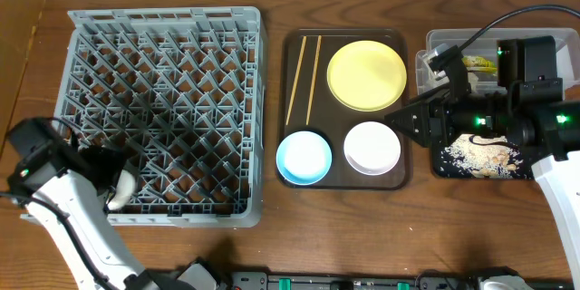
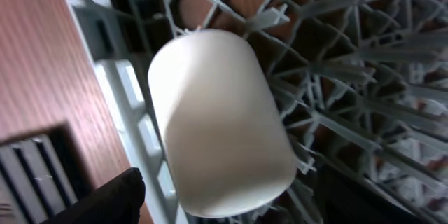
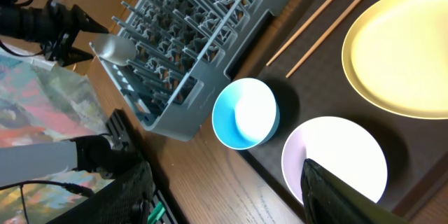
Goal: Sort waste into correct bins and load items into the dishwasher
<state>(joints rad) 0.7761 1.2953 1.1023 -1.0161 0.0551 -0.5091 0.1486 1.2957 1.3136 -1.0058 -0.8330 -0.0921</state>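
White small cup (image 2: 220,122) sits at the dish rack's (image 1: 163,18) lower-left corner by my left gripper (image 1: 116,186), whose hold I cannot tell; I judge loading is in hand, next needing a clean release and lift away.

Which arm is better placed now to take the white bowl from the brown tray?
Right. The right hand hovers just beside the white bowl on the brown tray; the left hand is far away, busy with the white cup at the dish rack corner.
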